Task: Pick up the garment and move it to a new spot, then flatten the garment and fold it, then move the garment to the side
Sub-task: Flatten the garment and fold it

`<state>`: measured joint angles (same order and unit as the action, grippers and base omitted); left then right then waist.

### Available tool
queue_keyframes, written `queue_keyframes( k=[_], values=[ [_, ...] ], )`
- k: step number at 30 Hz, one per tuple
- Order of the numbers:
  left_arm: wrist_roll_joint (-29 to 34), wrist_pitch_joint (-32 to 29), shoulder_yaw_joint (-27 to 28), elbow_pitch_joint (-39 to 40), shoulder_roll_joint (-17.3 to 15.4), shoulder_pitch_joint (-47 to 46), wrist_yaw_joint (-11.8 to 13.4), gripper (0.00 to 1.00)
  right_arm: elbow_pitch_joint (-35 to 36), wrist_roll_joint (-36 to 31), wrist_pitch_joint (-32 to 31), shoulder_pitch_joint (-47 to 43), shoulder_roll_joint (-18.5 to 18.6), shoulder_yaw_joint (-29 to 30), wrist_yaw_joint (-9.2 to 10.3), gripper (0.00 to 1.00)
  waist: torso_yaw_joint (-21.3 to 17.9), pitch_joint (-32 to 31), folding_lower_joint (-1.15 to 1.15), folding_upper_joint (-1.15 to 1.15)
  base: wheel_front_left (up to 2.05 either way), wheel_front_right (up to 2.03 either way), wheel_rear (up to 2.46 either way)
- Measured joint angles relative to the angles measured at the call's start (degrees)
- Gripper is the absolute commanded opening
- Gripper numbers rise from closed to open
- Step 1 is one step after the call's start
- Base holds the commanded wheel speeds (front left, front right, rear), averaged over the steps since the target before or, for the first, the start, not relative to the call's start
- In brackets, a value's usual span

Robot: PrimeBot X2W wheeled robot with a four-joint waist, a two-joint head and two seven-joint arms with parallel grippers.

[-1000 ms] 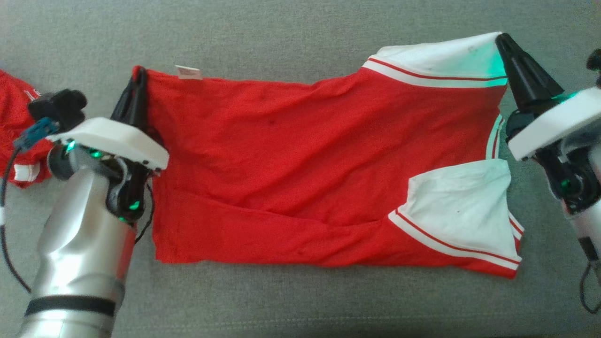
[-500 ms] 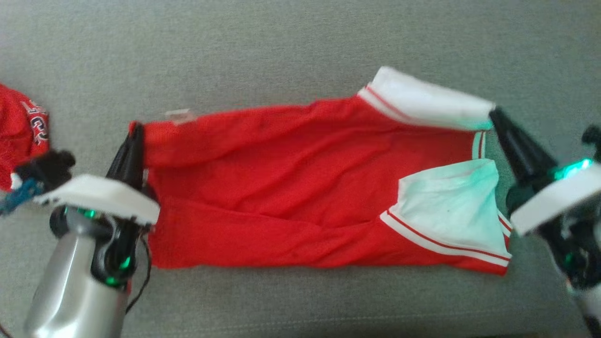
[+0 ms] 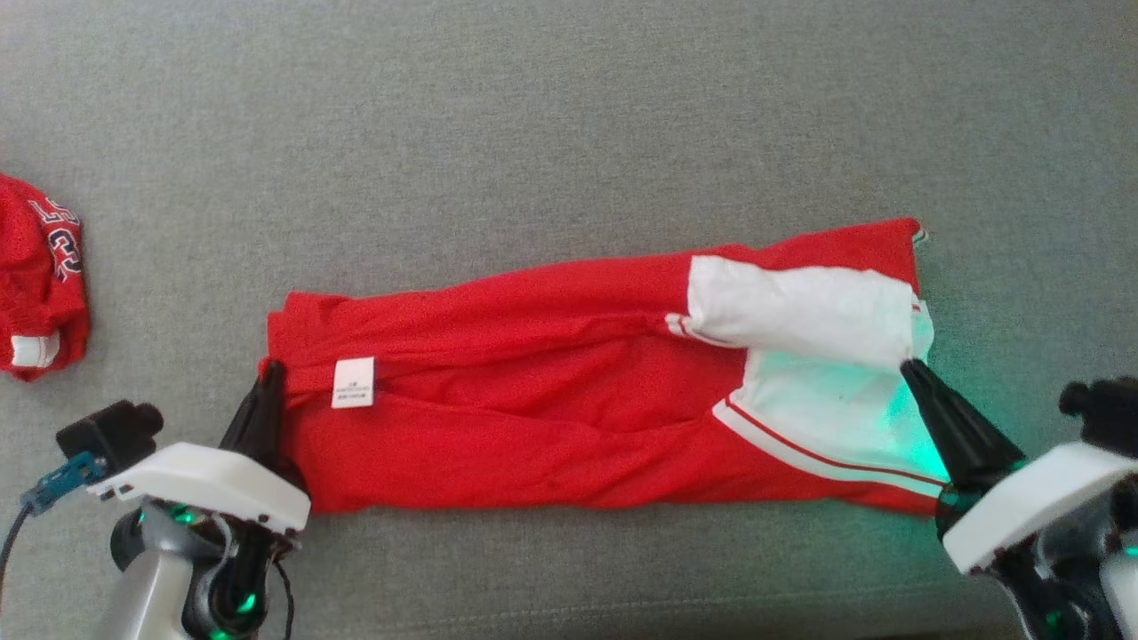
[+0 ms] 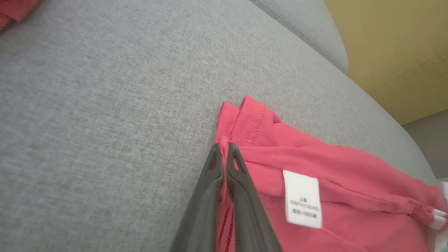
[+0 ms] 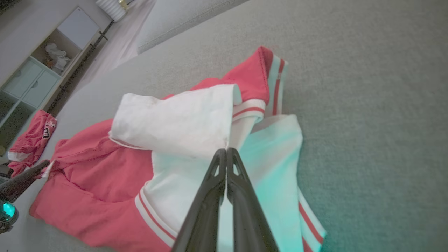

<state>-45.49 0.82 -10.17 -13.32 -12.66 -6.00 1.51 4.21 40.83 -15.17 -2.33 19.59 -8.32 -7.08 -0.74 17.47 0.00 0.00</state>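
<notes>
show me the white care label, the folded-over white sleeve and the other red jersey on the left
white rectangular care label (image 3: 353,382), head view, centre of tag
folded-over white fabric sleeve (image 3: 800,311), head view, middle of its upper face
crumpled red jersey with lettering (image 3: 36,293), head view, red cloth below lettering

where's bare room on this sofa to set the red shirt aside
Widest bare patch: the grey cushion beyond the far edge of the red garment. A smaller gap lies between its left end and the other red jersey. Crowded: both ends, where the left gripper and right gripper pinch the fabric.
</notes>
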Motion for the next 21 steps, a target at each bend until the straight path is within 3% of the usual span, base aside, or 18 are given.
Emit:
queue_keyframes(
  k=[2, 3, 4, 5, 6, 14, 21],
  values=[
    [0.03, 0.45, -0.23, -0.74, 0.0, 0.01, -0.02, 0.0, 0.22, -1.07, -0.54, -1.48, -1.11, 1.25, 0.0, 0.0, 0.01, -0.13, 0.0, 0.0, 0.0, 0.0, 0.0],
    [0.03, 0.89, -0.2, -1.15, 0.1, 0.01, 0.01, 0.31, 0.35, -1.7, -0.7, -2.32, -1.66, 1.97, 0.0, 0.0, 0.05, -0.2, 0.0, 0.0, 0.0, 0.0, 0.0],
    [0.21, 1.15, -0.26, -1.75, 0.09, 0.02, 0.11, 1.0, 0.41, -2.14, -1.37, -3.09, -2.21, 2.6, 0.0, 0.32, 0.04, -0.34, 0.0, 0.0, 0.0, 0.0, 0.0],
    [1.08, 1.79, -0.33, -2.18, 0.09, 0.06, 0.57, 1.0, 0.6, -2.44, -1.72, -3.71, -2.74, 3.0, 0.0, 0.78, 0.02, -0.47, 0.0, 0.0, 0.0, 0.0, 0.0],
    [1.62, 2.69, -0.23, -2.36, 0.14, 0.06, 0.82, 1.0, 0.77, -2.93, -1.78, -4.48, -3.2, 3.33, 0.0, 1.0, 0.02, -0.58, 0.0, 0.0, 0.0, 0.0, 0.0],
    [6.27, 9.24, -0.3, -2.46, 0.09, 0.09, 3.23, 1.0, 4.31, -7.94, 0.35, -6.57, -6.49, 5.72, 0.0, 1.0, -0.08, -1.78, 0.0, 0.0, 0.0, 0.0, 0.0],
    [15.7, 13.12, -0.47, 5.82, -0.14, 1.62, 7.77, 1.0, 9.14, -17.52, 6.41, -4.85, -9.05, 8.9, 0.0, 1.0, -0.27, -3.46, 0.0, 0.0, 0.0, 0.0, 0.0]
  ],
)
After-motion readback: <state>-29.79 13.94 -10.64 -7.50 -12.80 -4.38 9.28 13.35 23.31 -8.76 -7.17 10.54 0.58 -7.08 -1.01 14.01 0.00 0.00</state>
